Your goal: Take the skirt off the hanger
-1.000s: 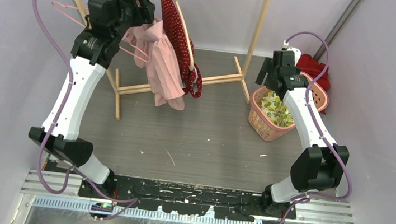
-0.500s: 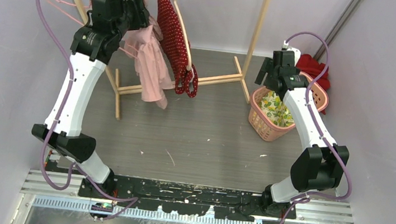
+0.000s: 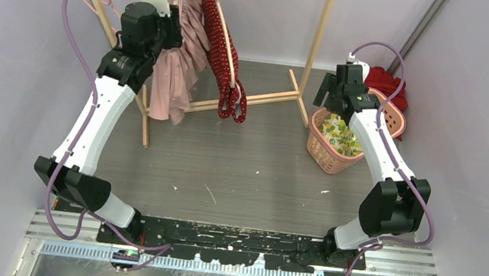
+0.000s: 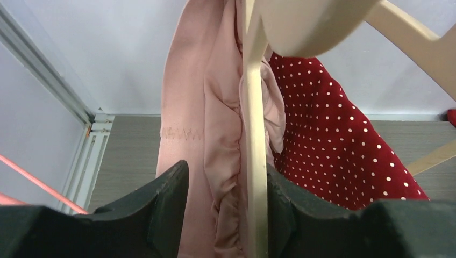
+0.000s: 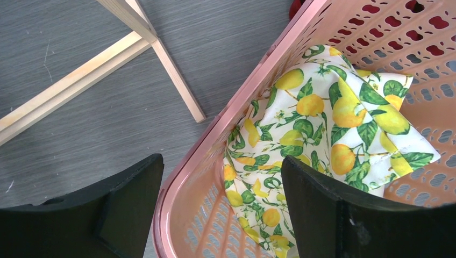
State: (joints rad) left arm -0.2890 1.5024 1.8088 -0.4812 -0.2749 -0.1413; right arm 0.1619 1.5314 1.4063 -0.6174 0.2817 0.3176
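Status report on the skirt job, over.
Left gripper half open around pink skirt and hanger. Right gripper open over basket. Skirt not yet off; red dotted garment alongside.

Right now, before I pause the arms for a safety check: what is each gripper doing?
Left gripper: half open around the pink skirt, hanger bar between the jaws too.
Right gripper: open, empty, above the basket.
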